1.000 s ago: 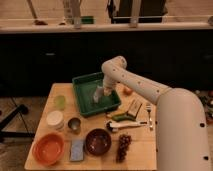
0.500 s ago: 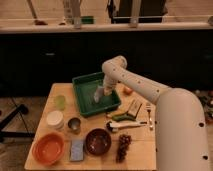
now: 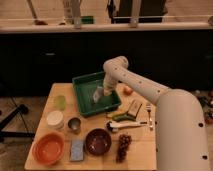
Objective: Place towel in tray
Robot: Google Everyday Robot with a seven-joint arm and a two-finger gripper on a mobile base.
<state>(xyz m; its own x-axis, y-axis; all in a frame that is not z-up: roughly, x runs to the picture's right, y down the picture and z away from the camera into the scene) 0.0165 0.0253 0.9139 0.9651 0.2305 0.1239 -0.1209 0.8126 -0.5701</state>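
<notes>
The green tray (image 3: 82, 95) stands at the back middle of the wooden table. The pale grey-blue towel (image 3: 97, 94) hangs rumpled inside the tray, near its middle, from my closed gripper (image 3: 103, 91). The white arm reaches in from the right and bends down into the tray. The gripper is at about the height of the tray's rim, pinching the towel.
In front of the tray: a dark red bowl (image 3: 98, 141), blue sponge (image 3: 77, 149), orange bowl (image 3: 48, 148), metal cup (image 3: 74, 124), white bowl (image 3: 55, 119), green cup (image 3: 60, 102). Right: grapes (image 3: 123, 146), utensils (image 3: 126, 125), orange fruit (image 3: 128, 90). A dark counter runs behind.
</notes>
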